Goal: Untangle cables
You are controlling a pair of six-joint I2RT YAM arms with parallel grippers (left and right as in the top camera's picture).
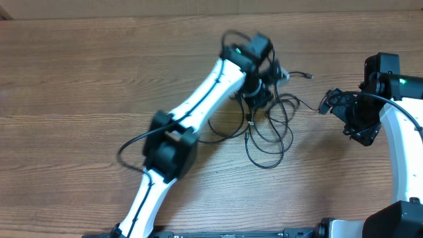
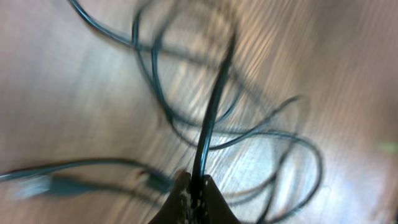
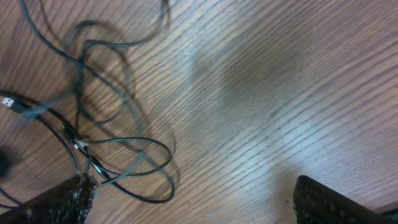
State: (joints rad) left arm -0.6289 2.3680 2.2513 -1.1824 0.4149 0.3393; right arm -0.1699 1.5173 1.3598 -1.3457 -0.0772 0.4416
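Overhead, the cables (image 1: 268, 135) lie in a loose tangle of thin black loops on the wooden table (image 1: 79, 79), a little right of centre. The left gripper (image 1: 259, 92) is raised above the top edge of that tangle, its white arm reaching in from the lower left. The right gripper (image 1: 344, 119) sits off to the right of the pile, just beside one stray cable end, and its fingers stand wide apart.

Left wrist view: the left gripper (image 2: 193, 200) is pinched tight on one black strand, which rises straight up from between the fingertips. The rest of the cables (image 2: 267, 134) curl in blurred loops across the wood behind it.

Right wrist view: the right gripper (image 3: 193, 205) has its two dark fingers at opposite bottom corners, spread wide with nothing between them but bare wood. The cables (image 3: 112, 149) loop at the left side, near the left finger, and a small plug (image 3: 11, 102) shows at the far left edge.
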